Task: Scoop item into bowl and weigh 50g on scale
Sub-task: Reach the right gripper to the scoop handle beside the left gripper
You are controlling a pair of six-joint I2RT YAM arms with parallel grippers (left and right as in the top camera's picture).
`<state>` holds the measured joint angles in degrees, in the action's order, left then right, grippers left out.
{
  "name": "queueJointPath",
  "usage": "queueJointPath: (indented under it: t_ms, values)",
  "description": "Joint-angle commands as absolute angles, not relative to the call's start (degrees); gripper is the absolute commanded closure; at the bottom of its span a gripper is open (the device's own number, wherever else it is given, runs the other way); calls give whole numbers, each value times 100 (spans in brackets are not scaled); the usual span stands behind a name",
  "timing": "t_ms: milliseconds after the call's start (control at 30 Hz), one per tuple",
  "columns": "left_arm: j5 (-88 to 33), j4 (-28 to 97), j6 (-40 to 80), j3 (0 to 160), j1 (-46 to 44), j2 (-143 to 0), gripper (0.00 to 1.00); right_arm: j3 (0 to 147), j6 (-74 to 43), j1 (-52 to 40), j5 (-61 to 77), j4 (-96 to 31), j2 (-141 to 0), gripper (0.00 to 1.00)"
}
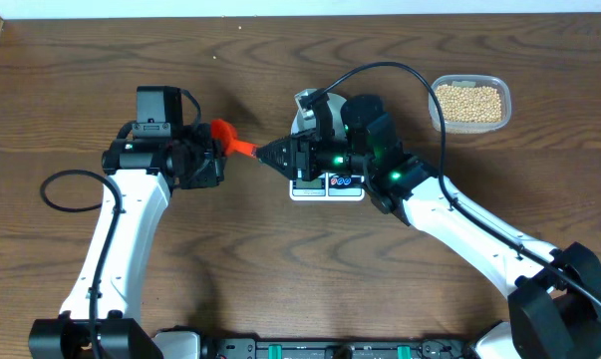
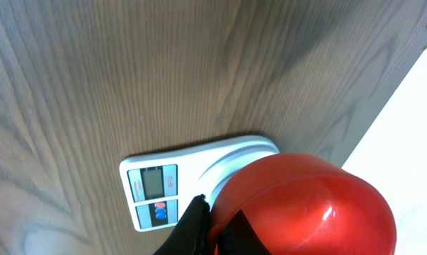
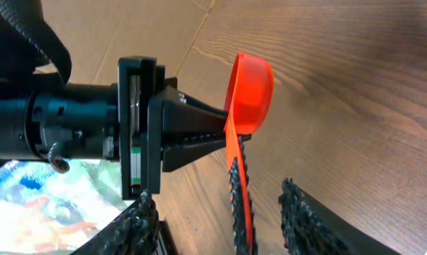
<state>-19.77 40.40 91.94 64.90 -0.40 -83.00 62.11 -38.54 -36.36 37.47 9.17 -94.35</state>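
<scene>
The red scoop (image 1: 238,145) hangs above the table between my two grippers. My left gripper (image 1: 218,152) is shut on the rim of the scoop's head (image 2: 305,205); its fingers (image 2: 209,228) pinch that rim. My right gripper (image 1: 272,155) is open, and the scoop's handle (image 3: 238,184) lies between its spread fingers (image 3: 213,205). The white scale (image 1: 327,187) lies under the right wrist and its display also shows in the left wrist view (image 2: 153,185). The pale bowl (image 1: 304,103) is mostly hidden behind the right arm, at the scale's far end. The tan beans (image 1: 469,103) fill a clear tub at the back right.
The clear tub (image 1: 507,106) stands near the table's far right edge. A black cable loop (image 1: 56,189) lies left of the left arm. The right arm's cable arcs over the scale towards the tub. A cardboard wall runs along the far left.
</scene>
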Motion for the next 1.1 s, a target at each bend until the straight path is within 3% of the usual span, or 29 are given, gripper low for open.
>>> queueJointPath:
  t_ms: [0,167,667,1067]
  values:
    - [-2322,4042,9268,6506,-71,-8274,93,6298,-3924,-3686,3623,926,-9500,50]
    - [-2359,3972,9273,6506,-224,-8272,93,6298,-4182,-3693,3424,928,-9504,61]
    - [-2359,3680,9273,6506,-523,-8272,93,6298,-4589,-4040,2558,937,-9507,75]
    - [-2364,3721,9268,6506,-523,-8272,93,6298,-4670,-4130,2174,939,-9542,76]
